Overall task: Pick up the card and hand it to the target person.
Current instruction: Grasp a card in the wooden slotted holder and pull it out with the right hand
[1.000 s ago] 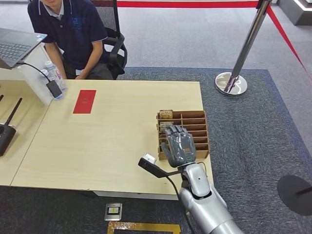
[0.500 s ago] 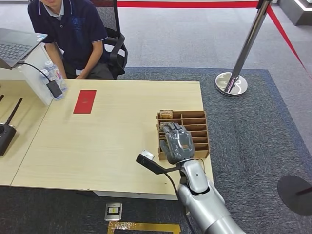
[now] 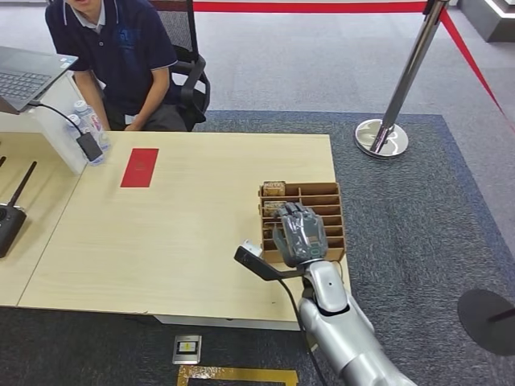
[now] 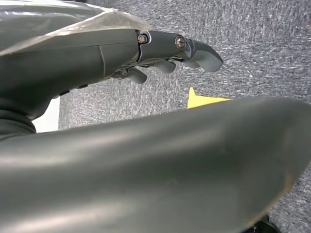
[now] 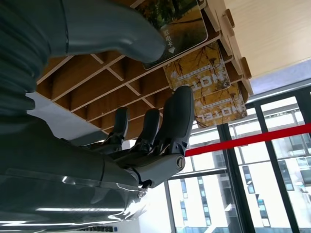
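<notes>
A wooden slotted card rack (image 3: 331, 201) stands at the table's near right. Yellow printed cards (image 3: 274, 189) sit in its far-left slots. My right hand (image 3: 299, 233) hovers over the rack's near-left part, fingers apart, holding nothing. In the right wrist view the cards (image 5: 205, 82) with autumn pictures lie just beyond the dark fingertips (image 5: 178, 114), above the rack's dividers (image 5: 92, 92). A red flat card (image 3: 139, 167) lies at the table's far left, in front of a seated person (image 3: 115, 56). My left hand (image 4: 121, 53) hangs over grey carpet, holding nothing.
The light wooden table (image 3: 200, 217) has a laptop (image 3: 27, 72), water bottles (image 3: 91, 121) and a black device with an antenna (image 3: 9, 221) at its left. A steel stanchion (image 3: 389, 121) with red rope stands beyond the right end.
My right hand has shifted slightly to the right over the rack. The cards, the red card and the person have not moved.
</notes>
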